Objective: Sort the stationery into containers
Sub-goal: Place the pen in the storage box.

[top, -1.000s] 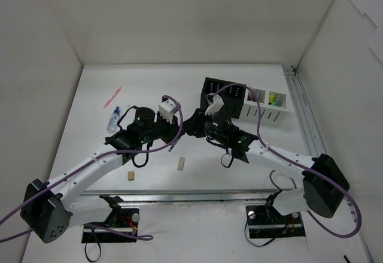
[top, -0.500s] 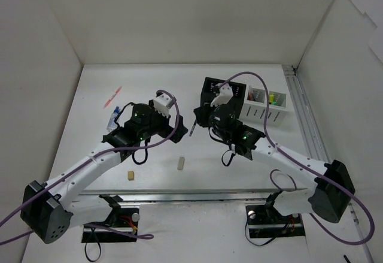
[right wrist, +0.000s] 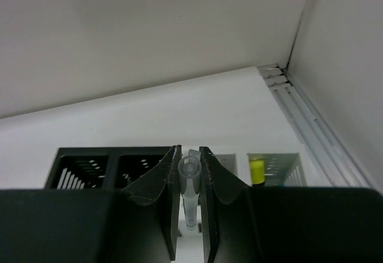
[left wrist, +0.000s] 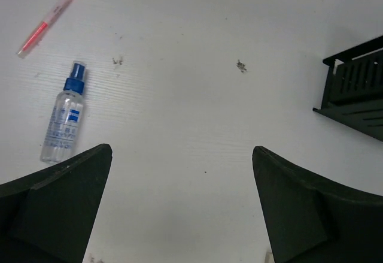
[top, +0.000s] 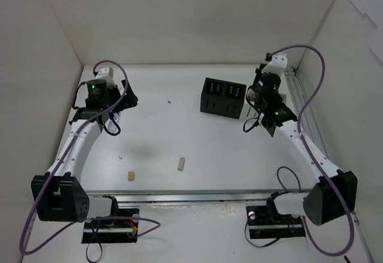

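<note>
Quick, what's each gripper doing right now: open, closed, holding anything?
Left gripper: open, holding nothing.
Right gripper: closed on a thin pen.

White walls enclose a white table bearing a tiny dark speck and a right-edge metal rail.

free table between bottle and black box — pink pen beyond bottle.
</note>
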`<state>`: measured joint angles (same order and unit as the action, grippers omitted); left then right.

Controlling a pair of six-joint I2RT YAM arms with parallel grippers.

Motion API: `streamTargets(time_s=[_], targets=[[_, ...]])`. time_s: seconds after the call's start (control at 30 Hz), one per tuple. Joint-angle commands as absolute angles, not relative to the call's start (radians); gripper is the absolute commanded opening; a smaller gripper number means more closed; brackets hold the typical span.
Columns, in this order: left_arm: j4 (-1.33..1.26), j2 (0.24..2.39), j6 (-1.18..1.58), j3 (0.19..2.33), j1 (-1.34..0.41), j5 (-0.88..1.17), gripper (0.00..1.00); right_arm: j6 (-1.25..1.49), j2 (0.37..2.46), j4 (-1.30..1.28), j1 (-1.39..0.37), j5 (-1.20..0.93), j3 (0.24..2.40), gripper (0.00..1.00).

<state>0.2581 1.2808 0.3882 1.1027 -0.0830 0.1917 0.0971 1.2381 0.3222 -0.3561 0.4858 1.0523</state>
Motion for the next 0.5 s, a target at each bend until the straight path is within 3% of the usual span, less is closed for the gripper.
streamTargets(time_s=[0.0,0.47], targets=[[0.262,1.333,0.419,1.178,-0.012,0.233,0.99,0.009,1.347,0.44,-0.269,0.401,1.137,0.0],[0.257,1.652,0.0,1.532,0.156,0.416,1.0,-0.011,1.649,0.611,-0.115,0.195,1.144,0.04]])
